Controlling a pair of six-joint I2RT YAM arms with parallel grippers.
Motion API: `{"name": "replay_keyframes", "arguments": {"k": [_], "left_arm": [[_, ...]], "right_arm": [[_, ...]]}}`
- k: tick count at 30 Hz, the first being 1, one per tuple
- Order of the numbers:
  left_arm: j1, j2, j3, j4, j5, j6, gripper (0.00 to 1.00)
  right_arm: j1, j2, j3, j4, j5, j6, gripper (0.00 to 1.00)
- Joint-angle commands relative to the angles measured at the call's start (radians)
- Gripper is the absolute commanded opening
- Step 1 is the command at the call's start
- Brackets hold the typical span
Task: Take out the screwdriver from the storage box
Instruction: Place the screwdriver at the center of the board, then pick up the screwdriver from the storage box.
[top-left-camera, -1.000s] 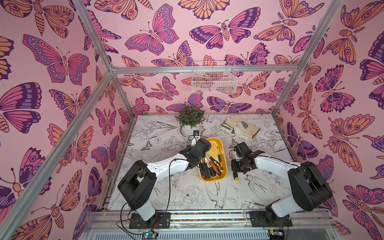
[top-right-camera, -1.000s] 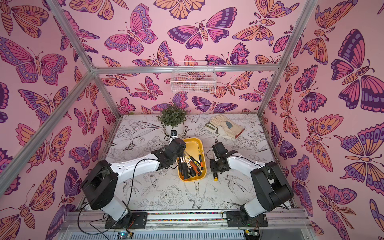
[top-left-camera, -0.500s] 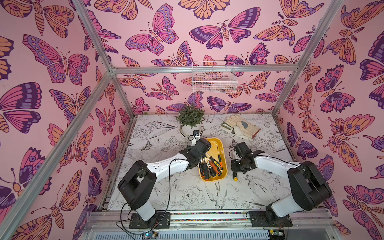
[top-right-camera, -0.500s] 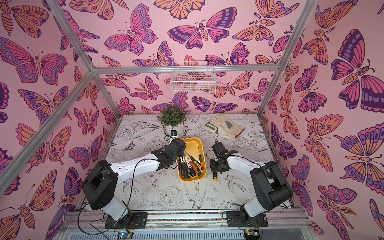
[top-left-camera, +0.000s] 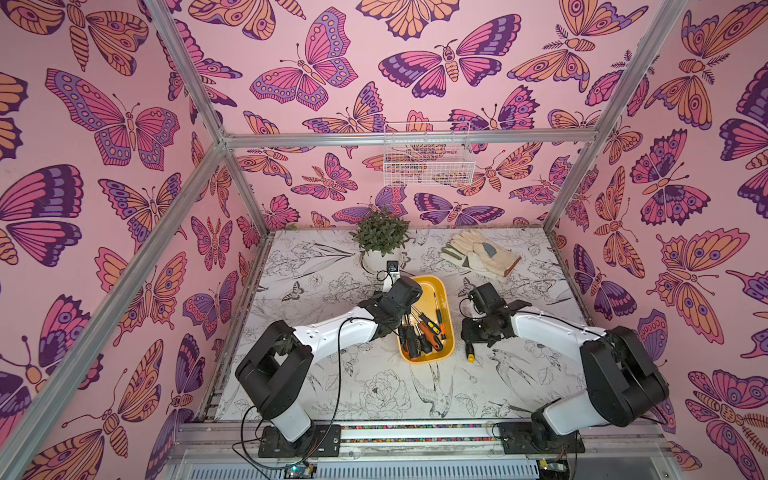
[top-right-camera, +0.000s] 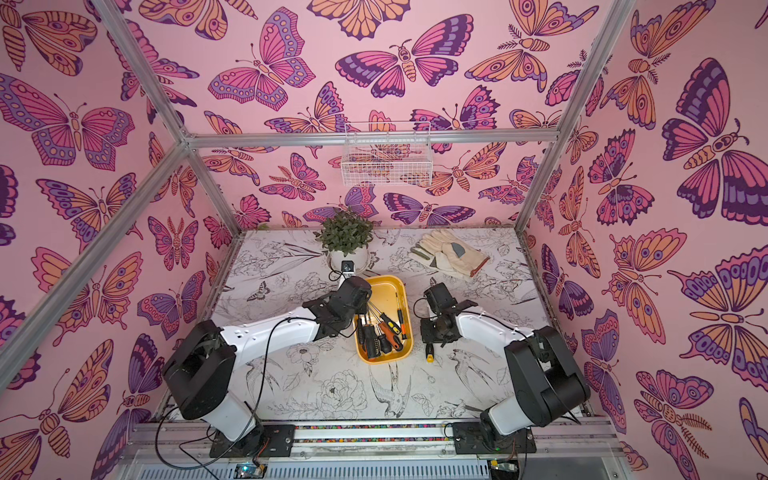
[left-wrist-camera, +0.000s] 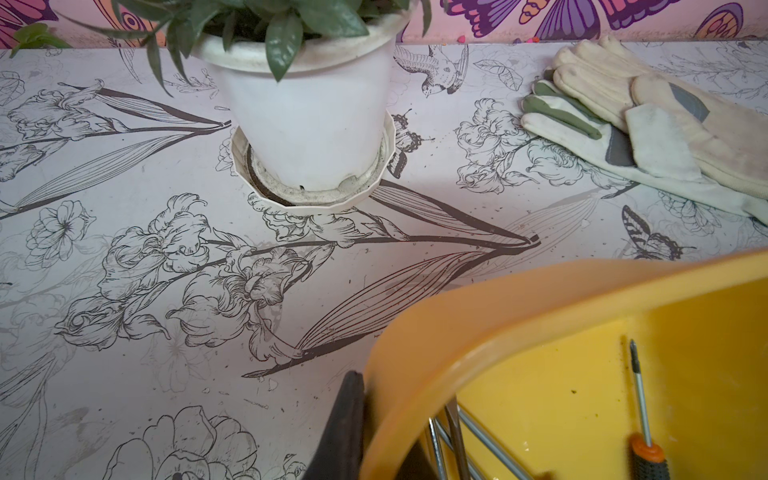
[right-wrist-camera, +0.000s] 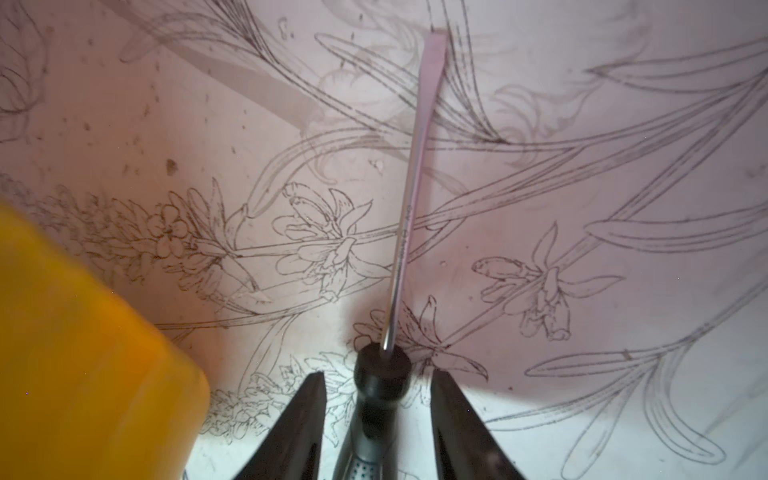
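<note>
Screwdriver (right-wrist-camera: 401, 249) with a dark handle and a flat-tipped steel shaft lies on the table (top-left-camera: 332, 386). It is outside the storage box (top-left-camera: 430, 289), just beside its right long wall and nearer the table's front edge than its back. In both top views only its yellow handle end shows from under the arm. The right gripper (right-wrist-camera: 376, 376) straddles the handle with its fingers (right-wrist-camera: 299, 415) parted, a gap on either side, gripping nothing. The left gripper (top-left-camera: 400, 326) is closed on the box's left rim, one finger (left-wrist-camera: 347, 428) outside the wall. More screwdrivers (top-left-camera: 422, 338) lie heaped at the box's front end. A potted plant (top-left-camera: 380, 237) stands by the back edge, and gloves (top-left-camera: 482, 257) lie toward the back right corner.
</note>
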Motion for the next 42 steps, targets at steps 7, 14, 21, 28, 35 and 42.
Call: {"name": "replay_keyframes", "arguments": {"k": [7, 14, 21, 28, 35, 42], "left_arm": [[0.007, -0.016, -0.002, 0.041, 0.001, 0.003, 0.0], [0.011, -0.016, -0.001, 0.041, 0.006, 0.001, 0.0], [0.013, -0.014, 0.0, 0.041, 0.012, -0.002, 0.0], [0.013, -0.011, 0.002, 0.041, 0.015, -0.001, 0.0], [0.013, -0.016, -0.002, 0.041, 0.015, -0.002, 0.0], [0.013, -0.015, -0.003, 0.042, 0.014, -0.001, 0.0]], "right_arm": [[0.013, -0.193, -0.014, -0.067, -0.005, 0.04, 0.47], [0.184, -0.376, 0.024, -0.116, 0.074, 0.106, 0.48], [0.358, -0.291, 0.115, -0.095, 0.151, 0.086, 0.47], [0.36, -0.181, 0.151, -0.024, 0.119, 0.03, 0.47], [0.36, -0.046, 0.215, 0.015, 0.135, -0.005, 0.46], [0.34, 0.067, 0.248, 0.068, 0.135, -0.038, 0.44]]}}
